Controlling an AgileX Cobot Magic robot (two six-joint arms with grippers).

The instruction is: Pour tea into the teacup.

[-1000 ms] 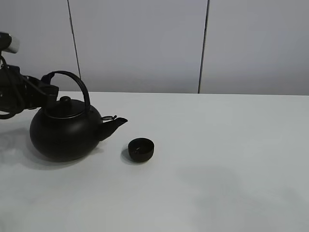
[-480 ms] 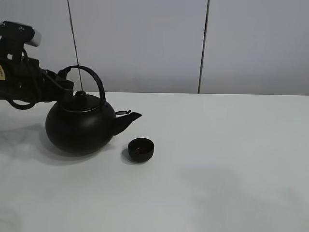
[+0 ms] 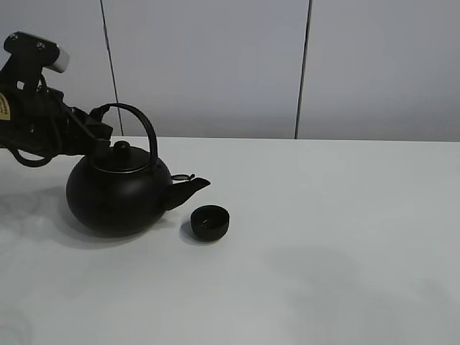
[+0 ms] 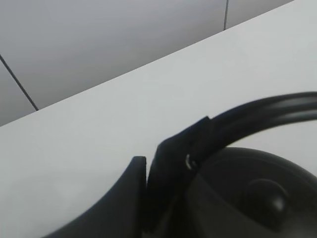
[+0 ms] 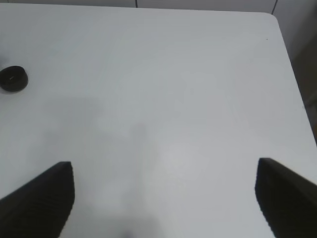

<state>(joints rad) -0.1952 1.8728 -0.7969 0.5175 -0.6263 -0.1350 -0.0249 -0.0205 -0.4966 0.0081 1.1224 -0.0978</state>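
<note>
We find the left gripper (image 3: 100, 134) clenched on the arched handle of the big round black kettle (image 3: 118, 195). The tiny round black handleless teacup (image 3: 210, 222) stands upright on the white table (image 3: 345, 237) just beside the kettle's spout, not touching it. The right gripper (image 5: 163, 198), its jaws spread wide, hangs well apart from the kettle.

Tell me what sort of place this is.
Probably a robot test bench, not a kitchen: a bare white table, plain grey wall panels, and only a kettle and teacup set out.
</note>
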